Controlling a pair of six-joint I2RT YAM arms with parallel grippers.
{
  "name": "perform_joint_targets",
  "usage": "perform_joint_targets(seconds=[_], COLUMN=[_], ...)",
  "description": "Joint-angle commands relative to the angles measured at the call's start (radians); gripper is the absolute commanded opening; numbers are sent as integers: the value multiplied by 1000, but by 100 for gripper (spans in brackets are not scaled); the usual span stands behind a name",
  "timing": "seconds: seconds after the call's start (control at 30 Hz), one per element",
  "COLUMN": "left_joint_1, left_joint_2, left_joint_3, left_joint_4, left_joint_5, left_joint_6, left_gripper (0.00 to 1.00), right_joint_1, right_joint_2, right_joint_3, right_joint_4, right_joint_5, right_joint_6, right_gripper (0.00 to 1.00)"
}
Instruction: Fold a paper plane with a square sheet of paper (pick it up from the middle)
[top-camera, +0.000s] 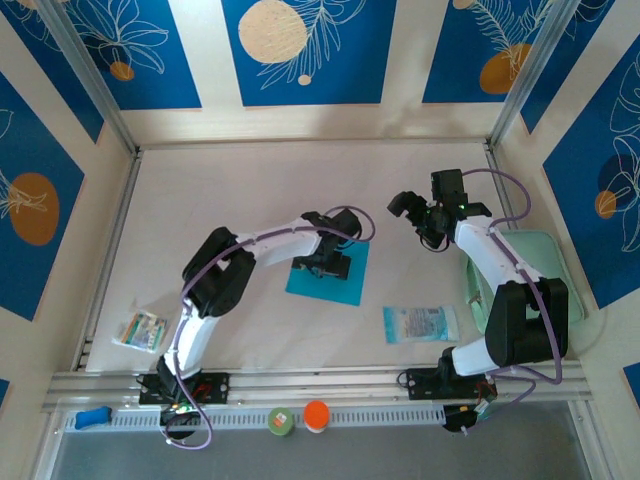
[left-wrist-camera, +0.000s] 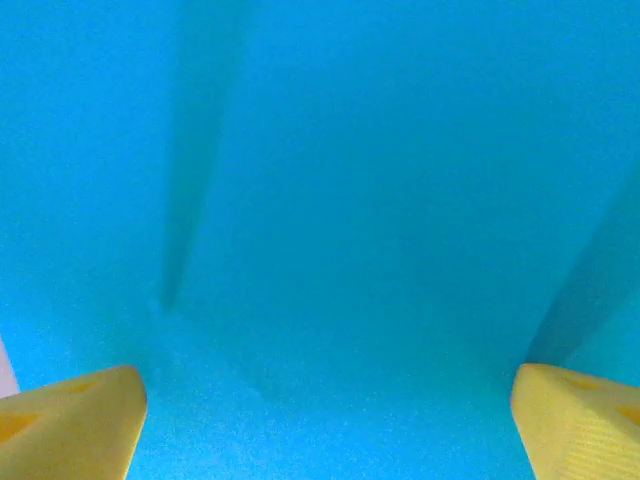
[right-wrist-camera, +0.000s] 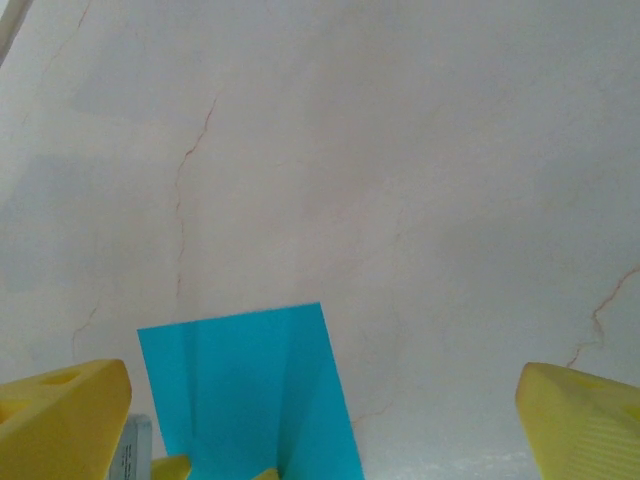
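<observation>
Thin cyan square paper sheet (left-wrist-camera: 330, 180) seen directly beneath left gripper (left-wrist-camera: 328, 405), spread wide, nothing gripped. Right gripper (right-wrist-camera: 325, 400) wide open, empty, well apart from sheet; left judged nearer.

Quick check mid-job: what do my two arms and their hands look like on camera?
The left arm and right arm have white links, bulky black joints and a purple cable each. The left hand and right hand are black, with blunt yellow fingers.
</observation>
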Motion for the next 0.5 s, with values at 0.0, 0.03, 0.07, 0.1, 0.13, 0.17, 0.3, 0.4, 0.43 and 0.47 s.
perform_joint_targets(seconds=[0.0,0.03,0.07,0.1,0.13,0.17,0.3,0.4,0.43,0.47], left_joint_1=[10,13,16,19,21,24,25,25,24,25], left_joint_2=[-56,-79,-96,-120,-142,-159,-211,-226,-226,-225], left_joint_3=[-140,-179,-211,-240,-266,-281,-273,-218,-206,-197], left_joint_4=[-64,-55,-53,-50,-47,-45,-36,-26,-17,-12], left_joint_5=[-46,-47,-48,-48,-49,-49,-26,12,32,43], left_joint_6=[10,8,6,4,4,4,15,19,21,19], left_gripper=[94,93,94,93,93,93,94,98,100,100], right_joint_1=[-2,-2,-2,-1,0,0,3,7,9,11], right_joint_2=[1,1,3,6,8,10,18,20,19,18], right_joint_3=[-10,-10,-11,-10,-10,-9,-4,-1,-2,-4], right_joint_4=[4,5,7,8,7,8,13,14,14,12], right_joint_5=[-24,-24,-25,-28,-29,-30,-36,-36,-34,-32], right_joint_6=[6,8,9,10,11,13,17,20,20,20], right_gripper=[99,99,99,99,99,99,99,99,99,99])
